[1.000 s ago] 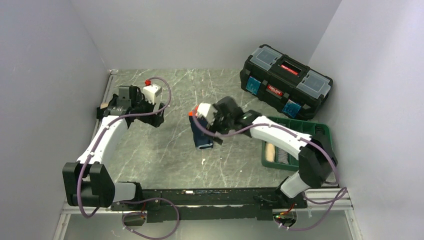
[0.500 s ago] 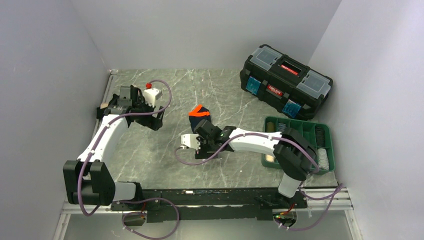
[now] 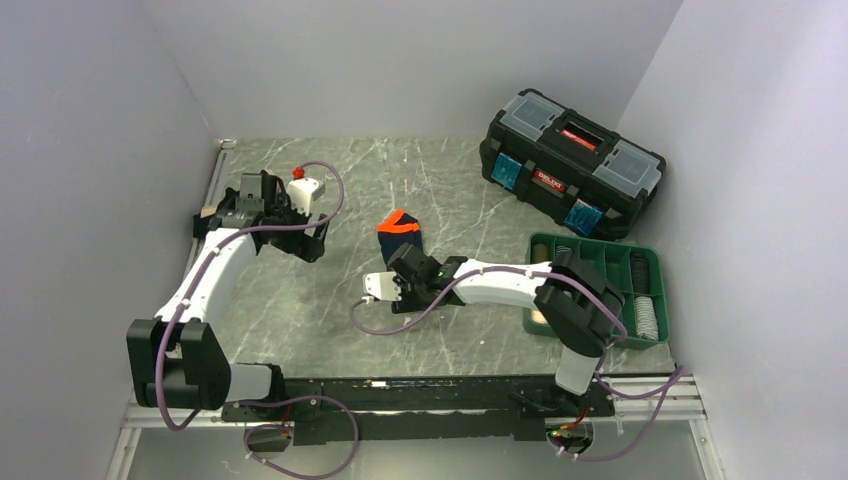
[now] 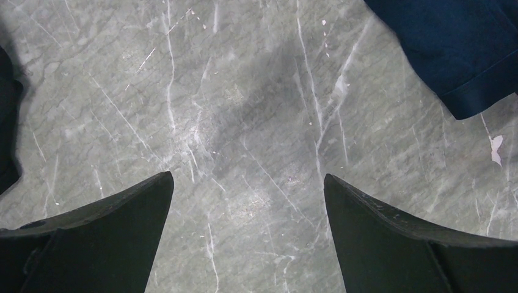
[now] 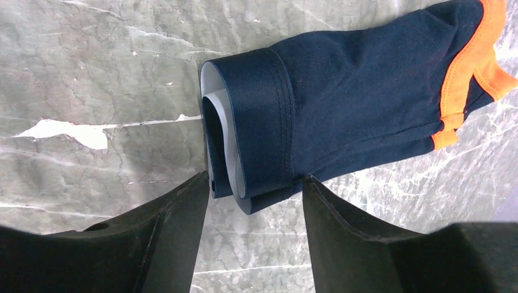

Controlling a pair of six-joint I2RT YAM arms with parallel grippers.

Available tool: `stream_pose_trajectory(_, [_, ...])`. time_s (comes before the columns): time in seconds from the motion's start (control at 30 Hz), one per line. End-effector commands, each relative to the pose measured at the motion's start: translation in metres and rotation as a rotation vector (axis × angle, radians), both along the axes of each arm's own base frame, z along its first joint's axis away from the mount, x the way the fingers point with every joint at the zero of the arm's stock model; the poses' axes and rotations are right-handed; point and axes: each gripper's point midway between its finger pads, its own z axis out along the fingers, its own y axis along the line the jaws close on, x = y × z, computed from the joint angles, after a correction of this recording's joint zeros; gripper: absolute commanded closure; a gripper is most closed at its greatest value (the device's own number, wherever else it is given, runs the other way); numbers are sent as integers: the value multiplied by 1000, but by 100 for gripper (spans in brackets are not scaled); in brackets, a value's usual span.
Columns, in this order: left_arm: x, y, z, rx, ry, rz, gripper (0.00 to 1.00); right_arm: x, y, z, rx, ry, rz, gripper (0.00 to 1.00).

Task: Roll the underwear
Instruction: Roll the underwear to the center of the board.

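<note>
The grey marbled tabletop (image 3: pixel 300 310) fills the floor of the enclosure. At its far right corner sits a black toolbox (image 3: pixel 572 165) with a red latch, lid down. Nearer, along the right side, is a green compartment tray (image 3: pixel 600 243) with rolled items in its slots.

The left arm (image 3: pixel 210 275) reaches up the left side. Its tool (image 4: pixel 247 180) hangs above bare stone with the fingers spread wide, released and holding nothing.

The right arm (image 3: pixel 500 280) stretches low across the middle toward the left. Its tool (image 5: pixel 255 183) is down at the underwear (image 3: pixel 400 232), a dark navy garment with an orange waistband (image 5: pixel 473 55). The garment lies on the tabletop near the centre, well apart from the tray and the toolbox. The waistband end points away from the robot. The near end is folded back on itself into a loose loop, with pale lining showing inside.

The two fingers (image 5: pixel 171 238) stand either side of that loop, right at the cloth; whether they pinch it yet cannot be told. A small white fleck (image 5: pixel 67 133) marks the stone just beside the fold
</note>
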Motion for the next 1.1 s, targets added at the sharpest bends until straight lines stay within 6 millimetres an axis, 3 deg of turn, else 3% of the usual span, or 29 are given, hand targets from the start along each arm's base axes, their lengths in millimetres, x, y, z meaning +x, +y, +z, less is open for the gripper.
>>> stream_pose_trajectory(0.0, [8, 1, 7, 6, -22, -4, 1, 5, 2, -5, -4, -41, 6, 42])
stream_pose_trajectory(0.27, [8, 0, 4, 3, -11, -10, 2, 7, -4, -18, -32, -51, -7, 52])
stream_pose_trajectory(0.6, [8, 2, 1, 20, -3, -24, 3, -3, -5, -18, -11, -6, -26, 72])
stream_pose_trajectory(0.87, [6, -2, -3, 8, 12, -61, 6, -23, -4, -12, 11, 101, -21, 90])
stream_pose_trajectory(1.07, [2, -7, -4, 3, 11, -115, 6, -51, -2, -3, 35, 244, 7, 100])
